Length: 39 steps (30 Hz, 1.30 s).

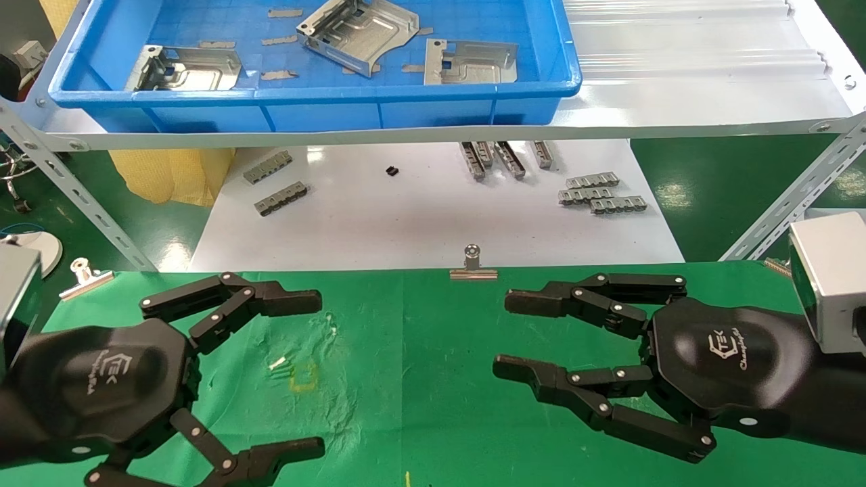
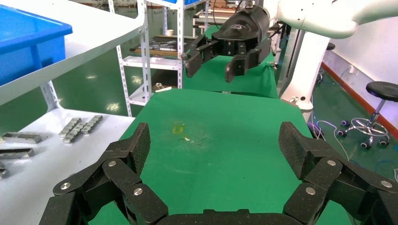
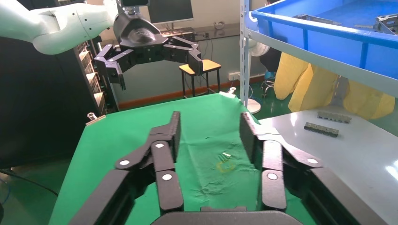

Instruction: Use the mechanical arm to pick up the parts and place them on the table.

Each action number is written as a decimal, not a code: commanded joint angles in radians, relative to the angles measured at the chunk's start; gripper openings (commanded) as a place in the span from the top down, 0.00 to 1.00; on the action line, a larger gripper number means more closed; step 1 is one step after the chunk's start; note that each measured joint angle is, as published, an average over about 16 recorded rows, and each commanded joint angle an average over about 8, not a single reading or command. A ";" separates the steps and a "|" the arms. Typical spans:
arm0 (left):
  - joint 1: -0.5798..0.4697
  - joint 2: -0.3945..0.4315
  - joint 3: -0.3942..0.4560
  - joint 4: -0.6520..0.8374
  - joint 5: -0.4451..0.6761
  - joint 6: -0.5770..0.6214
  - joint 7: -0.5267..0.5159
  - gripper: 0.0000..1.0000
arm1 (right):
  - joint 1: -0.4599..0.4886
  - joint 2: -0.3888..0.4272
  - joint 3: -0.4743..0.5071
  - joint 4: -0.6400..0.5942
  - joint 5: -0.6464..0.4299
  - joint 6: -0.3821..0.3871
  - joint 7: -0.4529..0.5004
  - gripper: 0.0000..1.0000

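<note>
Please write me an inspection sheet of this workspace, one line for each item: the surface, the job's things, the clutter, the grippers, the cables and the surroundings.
Surface: table under wrinkled green cloth, held by a binder clip; small pale marks near the middle; no parts on it yet.
Job's things: three silver parts lie in the blue bin on the white shelf.
Clutter: grey comb-like strips and a small black piece on the white board.
Grippers: left gripper is open and right gripper is partly closed, both empty, above the cloth, facing each other.
Cables: a blue cable on the floor, left wrist view.
Surroundings: glossy green floor, yellow bag under the shelf, stool, further racks.
</note>
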 commanded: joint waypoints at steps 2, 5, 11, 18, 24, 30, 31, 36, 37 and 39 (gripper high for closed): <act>0.000 0.000 0.000 0.000 0.000 0.000 0.000 0.00 | 0.000 0.000 0.000 0.000 0.000 0.000 0.000 1.00; 0.000 0.000 0.000 0.000 0.000 0.000 0.000 0.00 | 0.000 0.000 0.000 0.000 0.000 0.000 0.000 1.00; 0.000 0.000 0.000 0.000 0.000 0.000 0.000 0.00 | 0.000 0.000 0.000 0.000 0.000 0.000 0.000 1.00; 0.000 0.000 0.000 0.000 0.000 0.000 0.000 0.00 | 0.000 0.000 0.000 0.000 0.000 0.000 0.000 1.00; -0.046 -0.001 -0.009 0.003 0.014 -0.009 0.009 0.00 | 0.000 0.000 0.000 0.000 0.000 0.000 0.000 1.00; -0.243 0.047 0.011 0.081 0.111 -0.042 0.007 0.00 | 0.000 0.000 0.000 0.000 0.000 0.000 0.000 1.00; -0.290 0.067 0.023 0.112 0.140 -0.049 0.007 0.00 | 0.000 0.000 0.000 0.000 0.000 0.000 0.000 1.00; -0.540 0.213 0.101 0.353 0.311 -0.102 0.028 0.00 | 0.000 0.000 0.000 0.000 0.000 0.000 0.000 1.00; -0.589 0.250 0.117 0.418 0.347 -0.126 0.036 0.00 | 0.000 0.000 0.000 0.000 0.000 0.000 0.000 1.00; -0.680 0.324 0.146 0.552 0.418 -0.193 0.054 0.00 | 0.000 0.000 0.000 0.000 0.000 0.000 0.000 1.00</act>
